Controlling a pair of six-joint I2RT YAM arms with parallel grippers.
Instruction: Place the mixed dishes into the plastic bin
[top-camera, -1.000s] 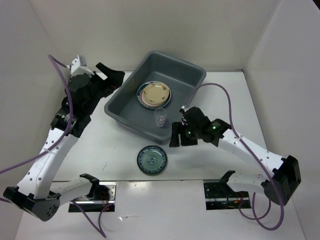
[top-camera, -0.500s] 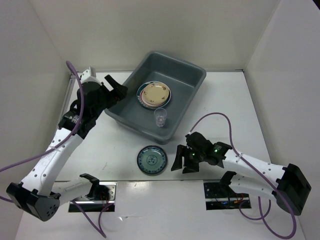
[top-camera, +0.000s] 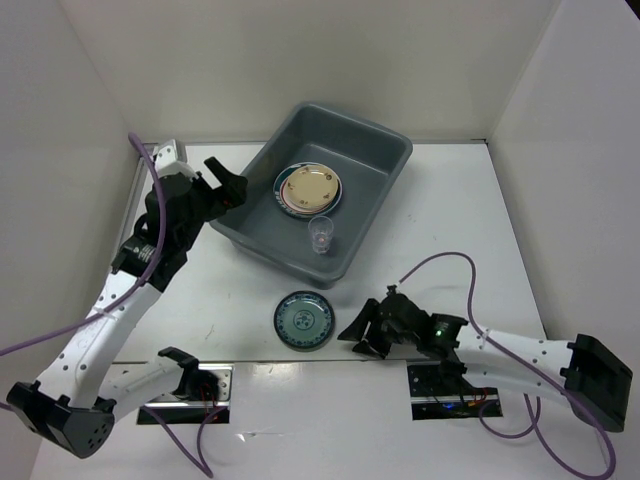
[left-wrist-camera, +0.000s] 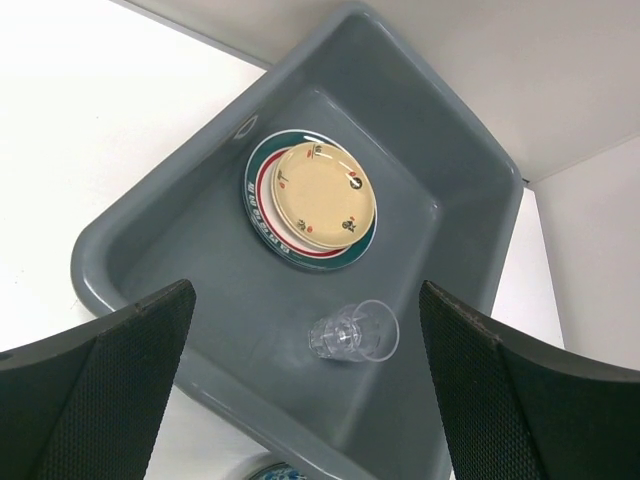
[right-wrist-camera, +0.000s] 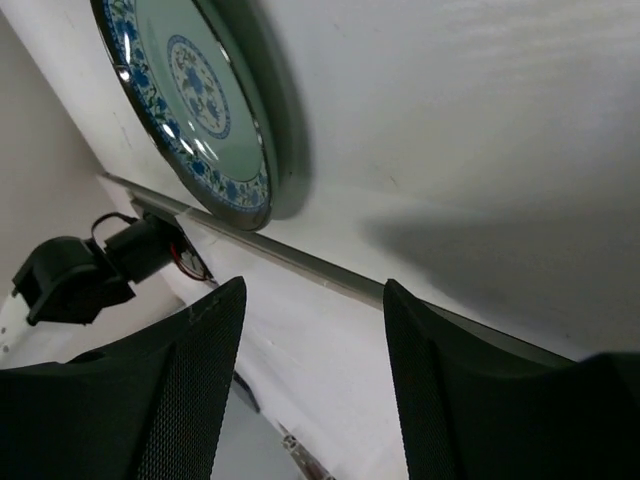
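The grey plastic bin (top-camera: 392, 142) stands at the back centre of the table. Inside it a beige plate tops a stack of plates (top-camera: 308, 189) with a green and red banded rim showing beneath. A clear cup (top-camera: 321, 234) sits near the bin's near wall. A dark teal patterned plate (top-camera: 303, 321) lies on the table in front of the bin. My left gripper (top-camera: 232, 193) hovers open by the bin's left rim, looking down on the plates (left-wrist-camera: 325, 195) and cup (left-wrist-camera: 352, 332). My right gripper (top-camera: 357, 337) is open and low, just right of the teal plate (right-wrist-camera: 190, 90), with nothing between its fingers.
Two metal base plates (top-camera: 190, 385) with wiring sit along the near edge, and one strip (right-wrist-camera: 300, 262) runs close under the right gripper. Purple cables loop from both arms. White walls close in the table on the left, back and right.
My right arm swung from beside the bin down to the near edge by the teal plate, its jaws narrowing a little. The left gripper shifted slightly at the bin's left rim and opened wider.
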